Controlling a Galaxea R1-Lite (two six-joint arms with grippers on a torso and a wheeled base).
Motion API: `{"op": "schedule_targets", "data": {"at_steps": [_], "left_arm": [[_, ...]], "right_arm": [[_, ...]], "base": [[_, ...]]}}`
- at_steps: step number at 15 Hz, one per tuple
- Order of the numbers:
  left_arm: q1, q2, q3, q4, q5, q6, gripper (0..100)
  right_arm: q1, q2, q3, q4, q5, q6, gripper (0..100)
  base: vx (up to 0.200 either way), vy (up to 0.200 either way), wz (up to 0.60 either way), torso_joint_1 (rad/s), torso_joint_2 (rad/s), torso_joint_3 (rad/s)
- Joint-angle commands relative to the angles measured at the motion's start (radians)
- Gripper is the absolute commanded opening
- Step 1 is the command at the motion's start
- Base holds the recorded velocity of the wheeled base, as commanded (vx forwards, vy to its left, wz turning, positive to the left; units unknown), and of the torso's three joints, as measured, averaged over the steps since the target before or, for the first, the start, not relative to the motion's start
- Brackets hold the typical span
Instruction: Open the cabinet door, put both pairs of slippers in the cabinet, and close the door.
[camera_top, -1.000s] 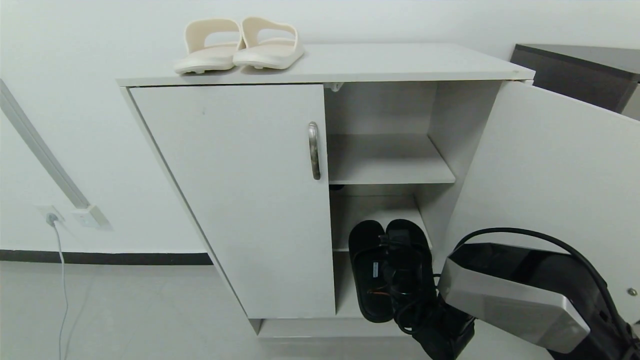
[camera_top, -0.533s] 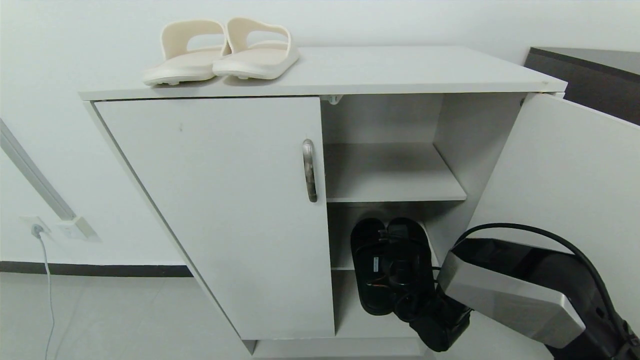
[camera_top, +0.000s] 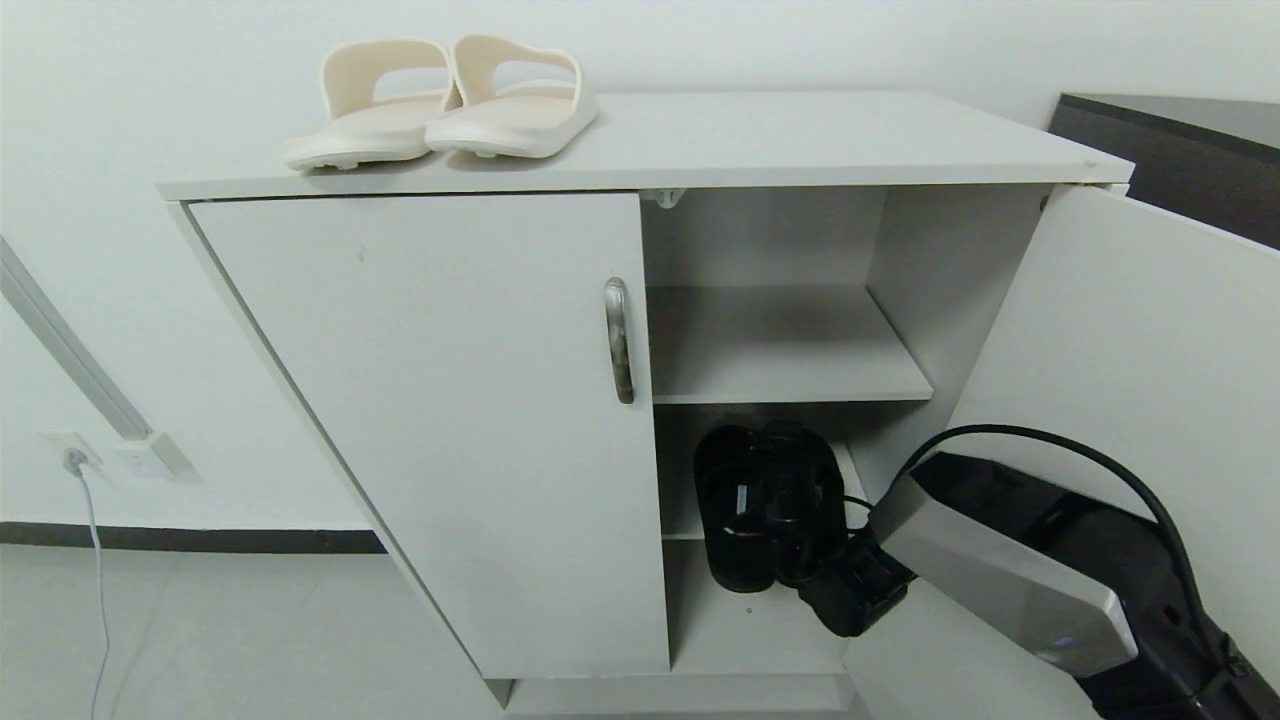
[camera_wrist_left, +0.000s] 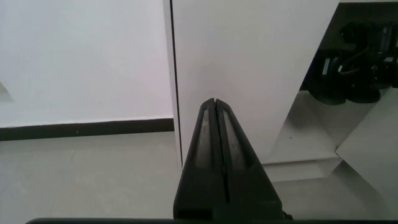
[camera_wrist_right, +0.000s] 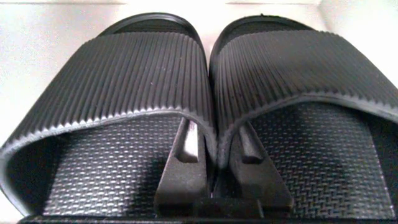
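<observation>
The white cabinet (camera_top: 800, 130) has its right door (camera_top: 1120, 330) swung open and its left door (camera_top: 430, 400) closed. A black pair of slippers (camera_top: 765, 505) hangs in the lower compartment, at the middle shelf. My right gripper (camera_top: 840, 585) is shut on them. In the right wrist view its fingers (camera_wrist_right: 186, 149) pinch the inner sides of both black slippers (camera_wrist_right: 205, 93) together. A cream pair of slippers (camera_top: 445, 100) rests on the cabinet top at the left. My left gripper (camera_wrist_left: 214, 106) is shut and holds nothing, low in front of the closed left door (camera_wrist_left: 249, 62).
The upper shelf (camera_top: 780, 350) is bare. A metal handle (camera_top: 618, 340) sits on the left door's edge. A wall socket with a cable (camera_top: 75, 460) is at the far left. Dark furniture (camera_top: 1180, 130) stands to the right behind the open door. Grey floor (camera_wrist_left: 93, 174) lies in front.
The head camera shifted at first. Since then my right arm has pushed the black slippers deeper into the lower compartment. The cream pair and the doors have not moved.
</observation>
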Motion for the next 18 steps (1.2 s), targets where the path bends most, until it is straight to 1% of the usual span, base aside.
{"op": "schedule_targets", "data": {"at_steps": [1,2,5,8,12,16,17,18], "left_arm": [[0.0,0.001,0.0,0.0,0.0,0.0,0],[0.0,0.001,0.0,0.0,0.0,0.0,0],[-0.001,0.001,0.0,0.0,0.0,0.001,0],[0.0,0.001,0.0,0.0,0.0,0.001,0],[0.0,0.001,0.0,0.0,0.0,0.0,0],[0.0,0.001,0.0,0.0,0.002,0.0,0],[0.0,0.001,0.0,0.0,0.002,0.0,0],[0.0,0.001,0.0,0.0,0.002,0.0,0]], "right_arm": [[-0.016,0.03,-0.06,0.021,0.007,0.003,0],[-0.028,0.044,-0.11,0.058,0.014,0.003,0],[-0.042,0.062,-0.183,0.112,0.019,0.003,0],[-0.053,0.097,-0.248,0.13,0.017,0.0,0],[-0.06,0.12,-0.315,0.176,0.019,-0.002,0],[-0.06,0.126,-0.326,0.184,0.019,-0.002,0],[-0.06,0.126,-0.324,0.186,0.017,-0.002,100],[-0.059,0.126,-0.317,0.187,0.017,-0.002,100]], "base": [[0.0,0.0,0.0,0.0,0.0,0.0],[0.0,0.0,0.0,0.0,0.0,0.0],[0.0,0.0,0.0,0.0,0.0,0.0],[0.0,0.0,0.0,0.0,0.0,0.0],[0.0,0.0,0.0,0.0,0.0,0.0],[0.0,0.0,0.0,0.0,0.0,0.0],[0.0,0.0,0.0,0.0,0.0,0.0],[0.0,0.0,0.0,0.0,0.0,0.0]]}}
